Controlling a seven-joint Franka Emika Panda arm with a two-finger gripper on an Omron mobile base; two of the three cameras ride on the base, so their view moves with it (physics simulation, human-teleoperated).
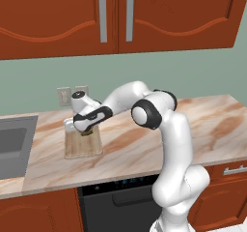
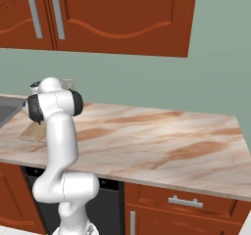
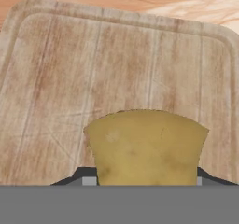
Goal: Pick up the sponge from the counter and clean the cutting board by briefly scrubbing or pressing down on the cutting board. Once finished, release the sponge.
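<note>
Cutting board (image 2: 33, 132) on counter (image 2: 162, 141), partly behind arm.

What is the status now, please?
Pincer shut on sponge. Sponge over cutting board, contact unclear. Nothing in the way.

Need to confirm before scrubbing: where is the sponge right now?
The sponge is clamped in the gripper over the cutting board, which lies on the counter just right of the sink in the left base view.
</note>
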